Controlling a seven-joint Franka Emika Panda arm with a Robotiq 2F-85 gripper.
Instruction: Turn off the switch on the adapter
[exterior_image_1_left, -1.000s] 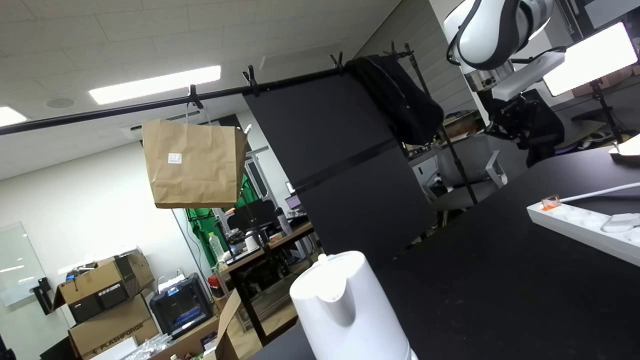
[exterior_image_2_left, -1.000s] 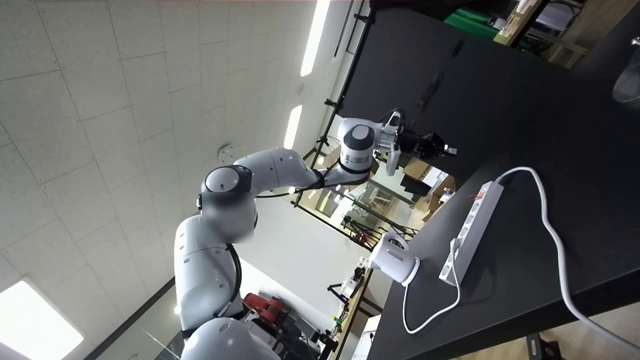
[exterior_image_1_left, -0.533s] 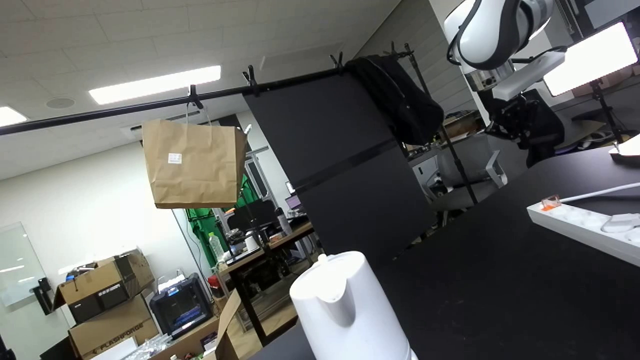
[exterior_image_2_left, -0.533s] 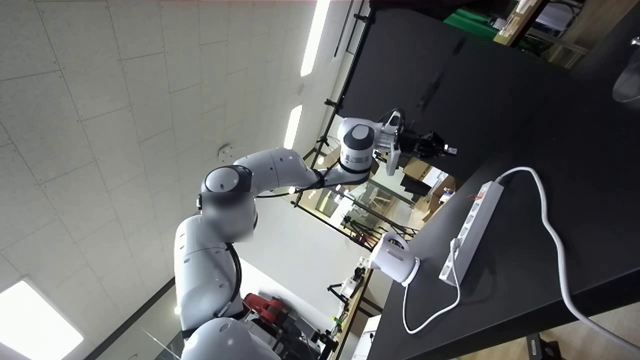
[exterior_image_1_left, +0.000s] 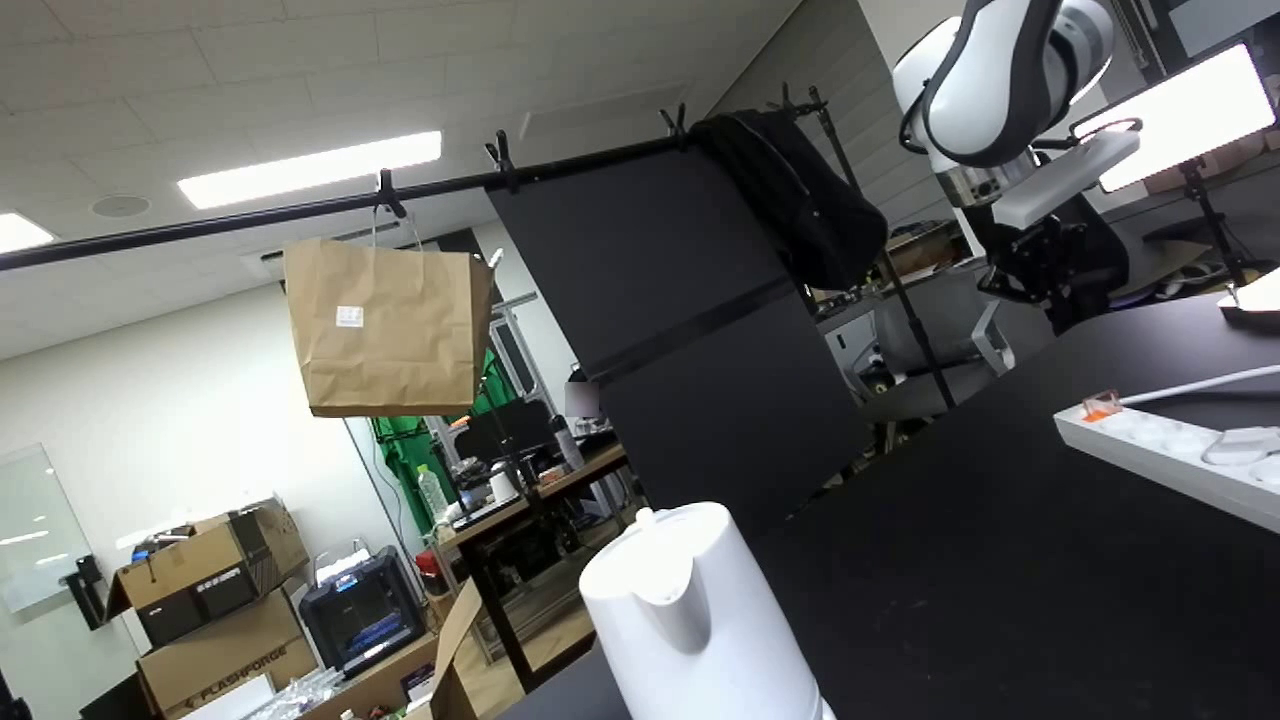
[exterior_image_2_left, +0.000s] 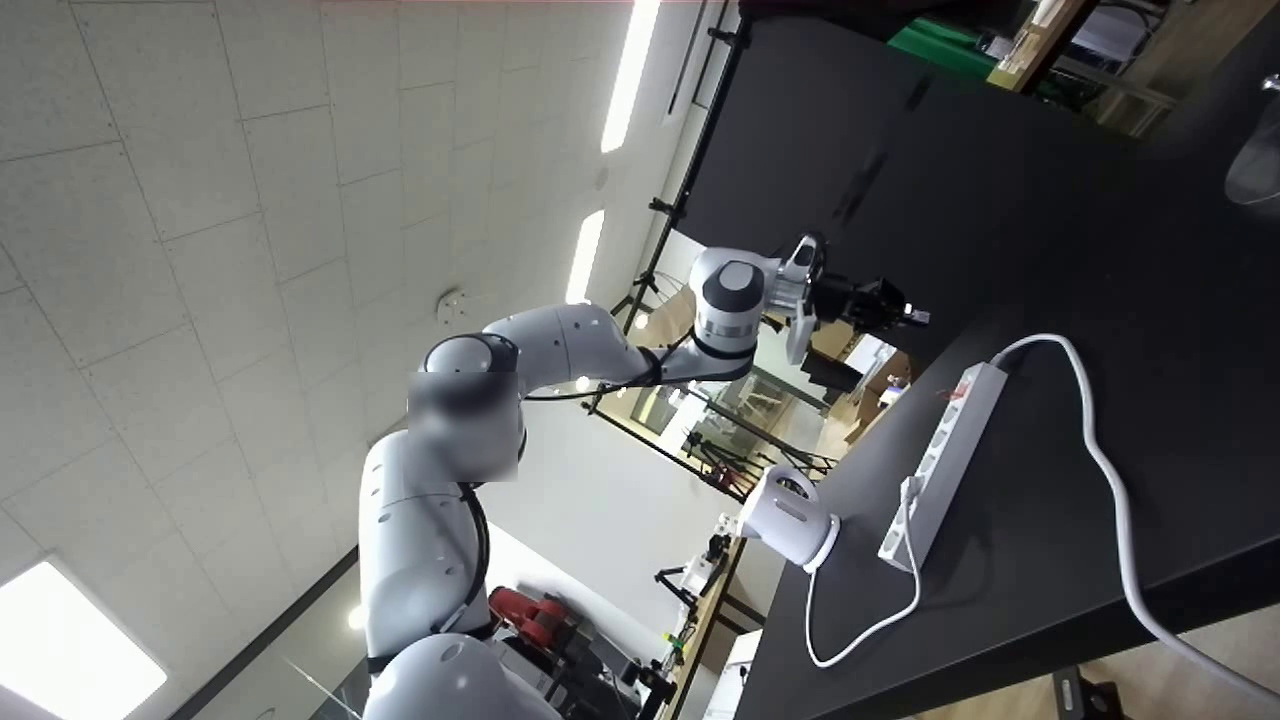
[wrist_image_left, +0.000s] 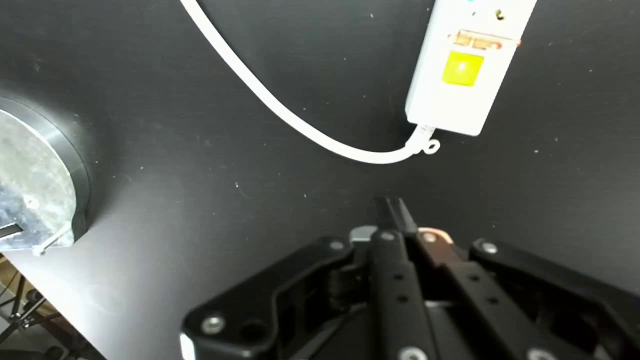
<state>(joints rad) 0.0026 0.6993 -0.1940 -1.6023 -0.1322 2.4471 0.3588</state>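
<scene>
1. There is one gripper (wrist_image_left: 393, 212), and its fingertips (wrist_image_left: 384, 212) are together, with nothing visible between them.
2. The task's thing, the yellow switch (wrist_image_left: 462, 68), sits on top of the power strip (wrist_image_left: 442, 107), near the end where the white cord (wrist_image_left: 320, 137) goes in. Just beside it, on the socket side, a see-through orange cover (wrist_image_left: 477, 41) appears to stand flipped up.
3. In the wrist view the switch lies ahead of the fingertips and to the right. The strip's long axis runs away from the gripper, leaning right, so the cord end comes first.
4. In both exterior views the gripper hangs in the air, apart from the strip. The next move, I judge, calls for travel past the cord end, a little right, then a downward press. Falling short would likely meet plain casing; going long could knock the cover.
5. Against the earlier frames, the arm (exterior_image_2_left: 560, 340) has shifted, and the gripper is slightly lower, closer to the table (exterior_image_2_left: 1030, 520), in both exterior views. The strip, cord and kettle (exterior_image_2_left: 788, 517) lie as they did.
6. The switch looks bright, perhaps lit; I cannot tell for sure whether it is on.
</scene>
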